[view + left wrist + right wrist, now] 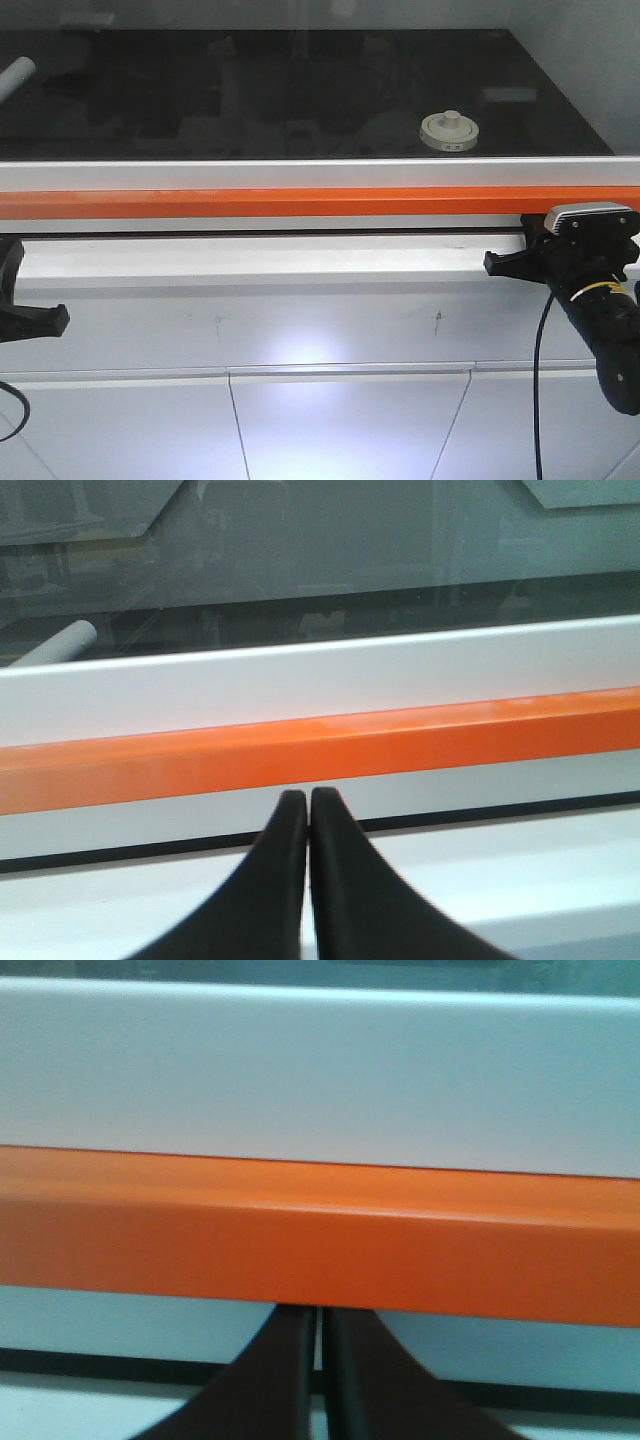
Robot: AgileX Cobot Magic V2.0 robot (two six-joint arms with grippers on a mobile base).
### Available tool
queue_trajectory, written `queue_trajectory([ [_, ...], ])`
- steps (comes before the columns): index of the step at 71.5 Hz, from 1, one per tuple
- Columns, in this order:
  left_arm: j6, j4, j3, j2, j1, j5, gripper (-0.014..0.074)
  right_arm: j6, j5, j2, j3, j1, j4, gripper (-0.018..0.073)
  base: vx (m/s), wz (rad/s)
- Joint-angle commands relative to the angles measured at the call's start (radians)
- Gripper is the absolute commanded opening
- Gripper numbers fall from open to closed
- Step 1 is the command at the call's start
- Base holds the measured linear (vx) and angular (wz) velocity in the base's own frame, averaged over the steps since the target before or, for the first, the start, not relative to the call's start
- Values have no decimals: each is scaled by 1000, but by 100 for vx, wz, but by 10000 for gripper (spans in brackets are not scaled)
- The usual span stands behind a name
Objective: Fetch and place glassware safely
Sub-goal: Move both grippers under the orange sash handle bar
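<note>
Dark glossy worktop (250, 90) behind an orange rail (300, 203), with both of your grippers low in front of it.

You'll find a squat, round object on the worktop, right of centre in the upper part of the front view, off-white and knobbed. Your left gripper (308, 796) has its fingers pressed together on nothing, at the left edge below the rail. Your right gripper (319, 1312) is closed to a thin slit, also empty, at the right. Both are well apart from the object.
</note>
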Motion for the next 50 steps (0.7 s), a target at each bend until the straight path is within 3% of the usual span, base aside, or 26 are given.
queue_trajectory([
  [1, 3, -7, -46, 46, 0, -139, -7, -9, -115, -37, -25, 2, -7, -3, 0, 0],
  [38, 3, -8, -180, 338, 0, -222, -7, -9, -115, -37, -25, 2, -7, -3, 0, 0],
  [50, 3, -48, -180, 399, 0, -293, -7, -9, -115, -37, -25, 2, -7, -3, 0, 0],
])
